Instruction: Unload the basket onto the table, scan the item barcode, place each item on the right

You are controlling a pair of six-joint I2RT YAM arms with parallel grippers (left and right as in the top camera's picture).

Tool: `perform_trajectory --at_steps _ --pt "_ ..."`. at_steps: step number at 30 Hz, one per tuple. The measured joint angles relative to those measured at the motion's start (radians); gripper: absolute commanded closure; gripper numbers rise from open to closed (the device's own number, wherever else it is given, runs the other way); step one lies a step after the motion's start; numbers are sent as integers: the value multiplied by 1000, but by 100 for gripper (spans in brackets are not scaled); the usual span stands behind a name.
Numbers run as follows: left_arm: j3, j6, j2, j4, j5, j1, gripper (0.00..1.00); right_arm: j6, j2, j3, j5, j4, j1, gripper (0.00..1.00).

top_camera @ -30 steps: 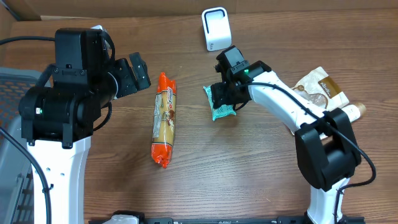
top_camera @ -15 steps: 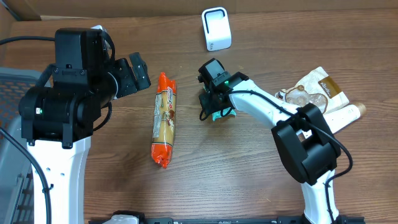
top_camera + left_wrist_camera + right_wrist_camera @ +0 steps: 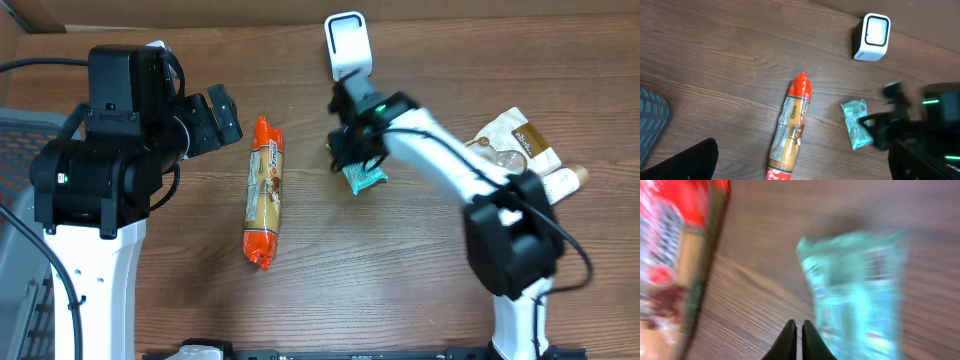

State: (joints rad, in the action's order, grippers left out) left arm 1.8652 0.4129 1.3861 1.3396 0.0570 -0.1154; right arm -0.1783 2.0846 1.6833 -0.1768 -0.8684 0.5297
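Note:
A small teal packet [image 3: 363,178] lies on the wooden table below the white scanner [image 3: 347,45]. My right gripper [image 3: 343,150] is low over the packet's left end. In the blurred right wrist view its jaws [image 3: 799,330] are shut with nothing between them, and the teal packet [image 3: 855,290] lies just right of the tips. A long orange snack packet [image 3: 264,192] lies left of it. My left gripper [image 3: 215,118] hangs open above the table, well left of both. In the left wrist view the orange packet [image 3: 790,132], the teal packet [image 3: 855,122] and the scanner [image 3: 871,36] all show.
Several beige and brown packets [image 3: 515,145] lie at the right edge. A grey basket [image 3: 20,200] stands off the table's left side. A cardboard wall runs along the back, behind the scanner.
My right gripper has shut from partly open. Its arm swung left, then back toward the scanner. The teal packet stays on the table, barely shifted. The left arm has not moved.

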Motion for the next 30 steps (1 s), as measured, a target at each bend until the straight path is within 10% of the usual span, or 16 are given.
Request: perform_trajectory --at_steps 5,22,30 --pt "0 0 0 0 0 0 0 85 -63 30 -61 -44 -137 52" --pt "0 0 0 0 0 0 0 372 204 24 -442 -172 -256 46" --pt "0 0 0 0 0 0 1 307 208 -16 -463 -79 -219 88"
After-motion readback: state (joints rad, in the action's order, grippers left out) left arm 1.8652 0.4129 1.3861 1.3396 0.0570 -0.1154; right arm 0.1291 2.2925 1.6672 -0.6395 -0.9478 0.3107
